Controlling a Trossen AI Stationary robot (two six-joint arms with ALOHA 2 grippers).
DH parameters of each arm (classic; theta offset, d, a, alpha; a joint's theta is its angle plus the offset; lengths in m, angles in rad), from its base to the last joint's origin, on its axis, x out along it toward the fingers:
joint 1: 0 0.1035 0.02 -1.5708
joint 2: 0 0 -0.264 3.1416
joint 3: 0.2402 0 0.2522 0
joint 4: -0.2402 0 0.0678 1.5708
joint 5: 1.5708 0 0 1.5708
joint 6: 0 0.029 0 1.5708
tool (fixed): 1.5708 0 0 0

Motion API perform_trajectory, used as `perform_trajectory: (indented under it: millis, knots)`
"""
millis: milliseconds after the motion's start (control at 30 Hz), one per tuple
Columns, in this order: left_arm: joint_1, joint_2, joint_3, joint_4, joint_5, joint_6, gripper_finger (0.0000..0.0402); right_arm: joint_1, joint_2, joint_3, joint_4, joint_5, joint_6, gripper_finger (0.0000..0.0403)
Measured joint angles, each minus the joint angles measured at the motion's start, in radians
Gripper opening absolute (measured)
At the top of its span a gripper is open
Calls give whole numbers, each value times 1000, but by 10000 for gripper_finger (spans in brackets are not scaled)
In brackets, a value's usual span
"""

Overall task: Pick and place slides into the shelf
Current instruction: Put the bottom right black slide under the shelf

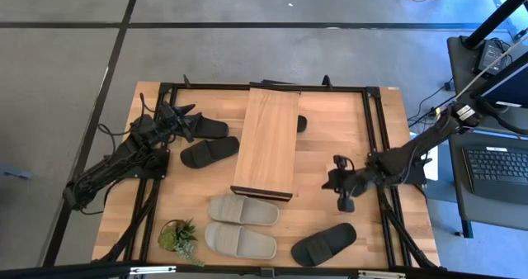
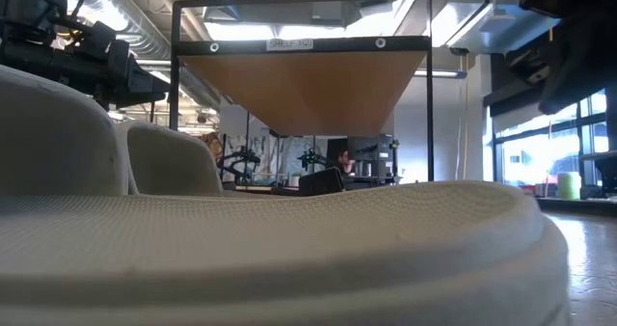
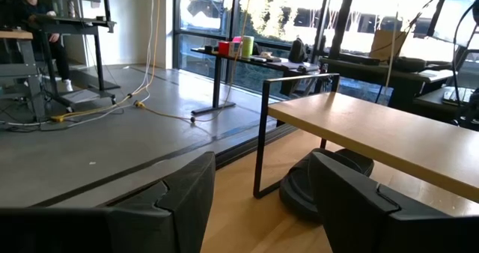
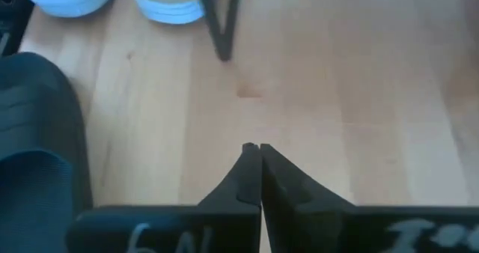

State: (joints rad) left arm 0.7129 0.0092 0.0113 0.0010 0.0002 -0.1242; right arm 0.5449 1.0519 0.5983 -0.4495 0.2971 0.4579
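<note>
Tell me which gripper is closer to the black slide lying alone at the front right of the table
Right. The right gripper hovers shut just behind that black slide, while the left gripper is open across the table, beyond the shelf, beside two other black slides.

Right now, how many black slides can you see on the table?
4: two beside the left hand, at and; one front right; one mostly hidden under the shelf, peeking out. More may be hidden there.
</note>
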Motion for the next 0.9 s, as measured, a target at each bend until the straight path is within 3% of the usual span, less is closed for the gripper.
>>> perform_trajectory:
  millis: [433,900]
  knots:
    - [0,0,0,0,0,3,208,-191,-115,0,-69,-85,-163,0]
    - [0,0,0,0,0,3,208,-272,-115,0,-93,-134,-225,0]
